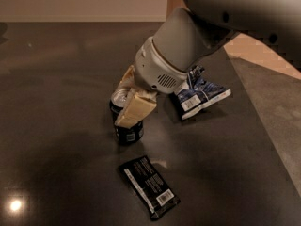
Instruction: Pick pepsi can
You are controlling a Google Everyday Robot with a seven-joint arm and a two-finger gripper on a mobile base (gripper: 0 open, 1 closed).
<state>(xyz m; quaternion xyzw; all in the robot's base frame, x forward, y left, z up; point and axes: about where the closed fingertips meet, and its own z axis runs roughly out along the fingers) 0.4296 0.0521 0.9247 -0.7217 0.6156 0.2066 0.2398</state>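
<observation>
Gripper [130,95] down over the top of the pepsi can [128,132], which stands mid-table, placed for a side grasp by my reading; I cannot tell if the jaws are clenched. Dark glossy table [56,126], lamp glare near corner, pale wall [70,1] behind; snack bag [202,95] and black wrapper [149,186] lie apart

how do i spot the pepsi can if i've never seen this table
On the dark table, follow the big white arm down to its gripper. The pepsi can sits right at it: a small dark cylinder with a silver top, unlike the flat black wrapper or the blue-and-white bag.
</observation>
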